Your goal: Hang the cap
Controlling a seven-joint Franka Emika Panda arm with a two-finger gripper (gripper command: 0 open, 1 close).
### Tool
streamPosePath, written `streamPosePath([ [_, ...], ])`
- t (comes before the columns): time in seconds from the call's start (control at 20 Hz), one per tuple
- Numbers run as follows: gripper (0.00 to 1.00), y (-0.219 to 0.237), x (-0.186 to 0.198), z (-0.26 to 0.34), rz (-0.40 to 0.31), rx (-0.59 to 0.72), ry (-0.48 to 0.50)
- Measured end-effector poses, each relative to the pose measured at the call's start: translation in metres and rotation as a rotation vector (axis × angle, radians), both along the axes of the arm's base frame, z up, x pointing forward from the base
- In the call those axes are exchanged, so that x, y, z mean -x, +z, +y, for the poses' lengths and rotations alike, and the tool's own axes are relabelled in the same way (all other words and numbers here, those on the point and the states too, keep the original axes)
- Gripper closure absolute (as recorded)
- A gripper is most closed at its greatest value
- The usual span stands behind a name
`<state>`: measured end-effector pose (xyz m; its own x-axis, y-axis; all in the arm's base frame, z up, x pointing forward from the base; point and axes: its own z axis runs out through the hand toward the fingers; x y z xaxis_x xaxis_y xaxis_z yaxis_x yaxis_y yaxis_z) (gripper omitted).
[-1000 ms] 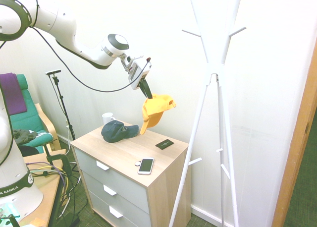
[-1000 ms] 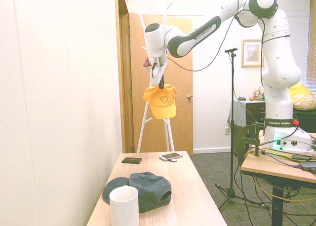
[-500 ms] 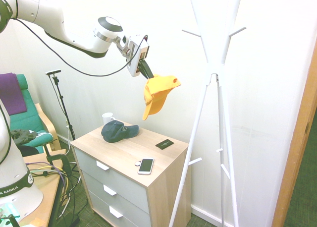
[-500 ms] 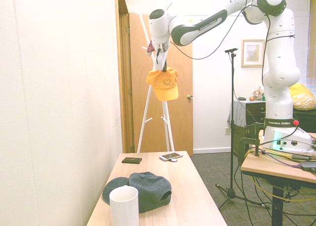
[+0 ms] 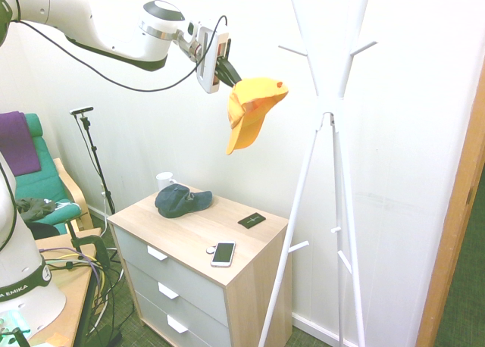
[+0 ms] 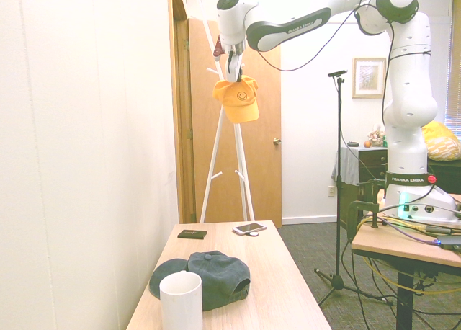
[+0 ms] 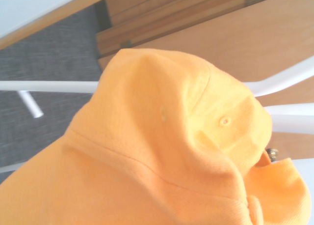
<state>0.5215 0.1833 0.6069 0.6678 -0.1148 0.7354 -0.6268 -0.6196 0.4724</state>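
Cap [image 6: 238, 99] higher vs 1s ago; smiley in 2nd ext only.

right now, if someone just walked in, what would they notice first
Most striking is the yellow-orange cap dangling high in the air from the shut gripper, well above the wooden dresser. Just beside it stands the tall white coat rack, its pegs bare. On the dresser top lie a dark blue cap and a phone.
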Motion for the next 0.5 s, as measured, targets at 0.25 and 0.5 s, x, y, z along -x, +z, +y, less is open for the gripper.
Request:
streamPosePath([
  [0.25,1.00,0.037,0.004,0.005,-0.035,0.039,0.006],
  [0.5,1.00,0.080,0.007,0.002,-0.081,0.087,0.000],
])
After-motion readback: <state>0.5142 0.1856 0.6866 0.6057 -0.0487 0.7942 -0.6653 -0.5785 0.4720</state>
